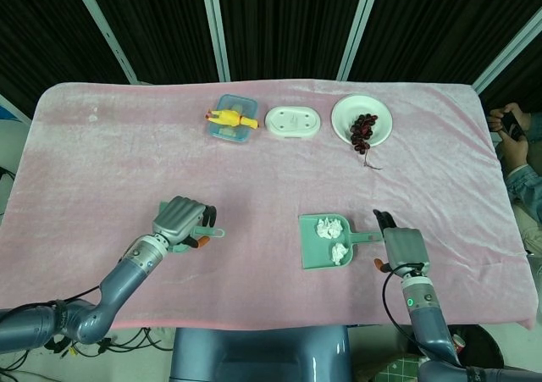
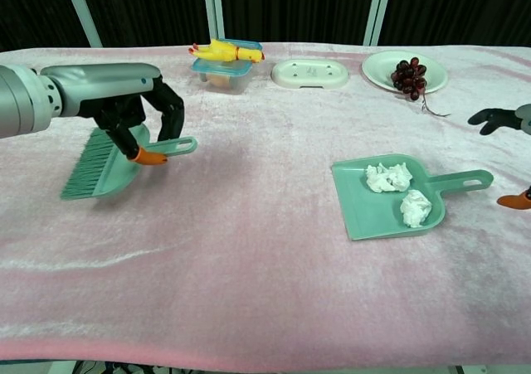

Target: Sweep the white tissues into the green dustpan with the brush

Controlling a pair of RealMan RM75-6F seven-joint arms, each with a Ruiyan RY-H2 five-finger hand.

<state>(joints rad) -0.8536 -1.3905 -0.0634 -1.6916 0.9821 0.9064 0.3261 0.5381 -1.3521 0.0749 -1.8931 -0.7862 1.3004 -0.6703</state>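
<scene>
Pink cloth (image 1: 102, 162): tissues (image 2: 390, 177) are seen in dustpan (image 2: 365, 216); brush (image 2: 104, 167) is clasped by left hand (image 1: 179, 222), right hand (image 1: 405, 248) spread empty. Release is judged next.

No writing, label, brand or number can be read on anything here, on table or on arms.

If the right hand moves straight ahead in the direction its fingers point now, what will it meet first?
Probably nothing close. The right hand points toward the table's far edge, beside the dustpan handle. The plate of grapes lies further along that way, slightly left; depth is unclear.
</scene>
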